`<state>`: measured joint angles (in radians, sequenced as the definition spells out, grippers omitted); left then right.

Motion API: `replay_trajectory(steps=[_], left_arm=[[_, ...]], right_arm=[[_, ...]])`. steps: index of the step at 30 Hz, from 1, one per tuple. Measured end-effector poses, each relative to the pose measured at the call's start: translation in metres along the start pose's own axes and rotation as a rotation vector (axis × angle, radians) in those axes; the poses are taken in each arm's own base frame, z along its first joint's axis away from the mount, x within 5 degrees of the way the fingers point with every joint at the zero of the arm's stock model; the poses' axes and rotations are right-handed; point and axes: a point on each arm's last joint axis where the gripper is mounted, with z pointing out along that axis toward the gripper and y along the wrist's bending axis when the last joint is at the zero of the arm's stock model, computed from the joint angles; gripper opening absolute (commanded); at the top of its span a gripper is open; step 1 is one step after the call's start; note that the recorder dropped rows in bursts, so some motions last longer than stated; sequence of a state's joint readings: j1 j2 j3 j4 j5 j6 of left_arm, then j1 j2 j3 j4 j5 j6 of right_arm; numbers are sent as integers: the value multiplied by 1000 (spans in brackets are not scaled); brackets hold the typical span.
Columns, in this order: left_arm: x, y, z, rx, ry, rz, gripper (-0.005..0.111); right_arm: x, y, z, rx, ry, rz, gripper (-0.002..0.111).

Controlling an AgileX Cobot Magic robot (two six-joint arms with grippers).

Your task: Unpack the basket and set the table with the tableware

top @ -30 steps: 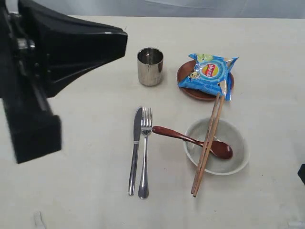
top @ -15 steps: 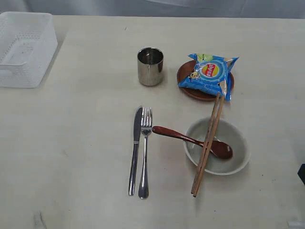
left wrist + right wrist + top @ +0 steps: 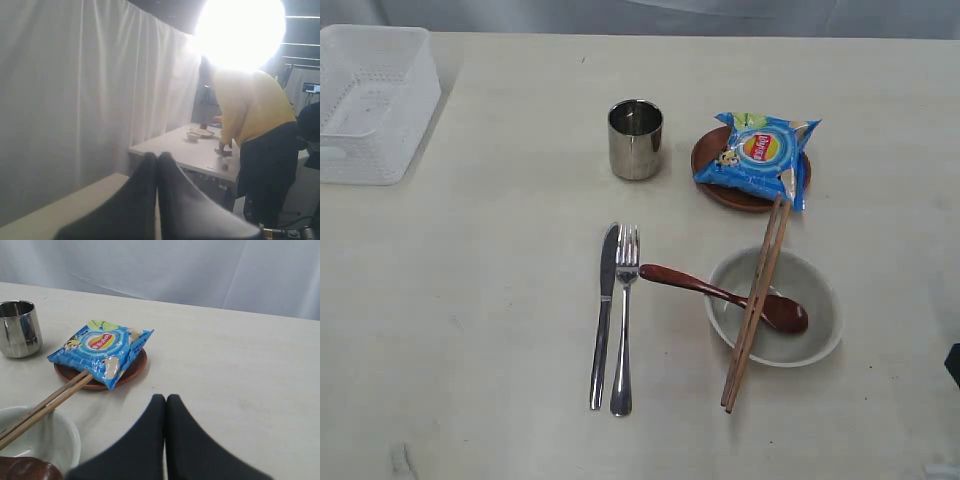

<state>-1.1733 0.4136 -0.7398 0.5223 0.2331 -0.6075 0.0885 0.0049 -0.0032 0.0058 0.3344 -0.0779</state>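
The knife point(image 3: 603, 315) and fork point(image 3: 623, 320) lie side by side in the middle of the table point(image 3: 470, 300). They run up and down the exterior view, with the fork's prongs at the top. The chopsticks point(image 3: 757, 300) run nearly the same way, a bit tilted, across the bowl point(image 3: 825, 330), and their top end reaches the plate point(image 3: 715, 188). The spoon point(image 3: 705, 287) lies sideways with its scoop in the bowl. The cup point(image 3: 636, 139) stands upright above the fork. The basket point(image 3: 415, 100) sits at the top left, cut off by the edge. A chip bag point(image 3: 757, 155) hides most of the plate. The left claw point(image 3: 158, 156) and right claw point(image 3: 166, 397) are both closed tight on nothing. A second ago a big black arm covered the left side; now it is gone.
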Motion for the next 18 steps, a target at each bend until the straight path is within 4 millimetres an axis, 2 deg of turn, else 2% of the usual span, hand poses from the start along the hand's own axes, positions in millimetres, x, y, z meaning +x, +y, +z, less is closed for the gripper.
replay_trajectory(steps=[8, 13, 18], left_arm=[[9, 2, 1, -16, 42, 26, 0], [17, 5, -6, -34, 68, 76, 0], [40, 4, -14, 19, 128, 177, 0]], right_arm=[[0, 0, 0, 0, 0, 0, 0], [0, 0, 0, 0, 0, 0, 0], [0, 0, 0, 0, 0, 0, 0]])
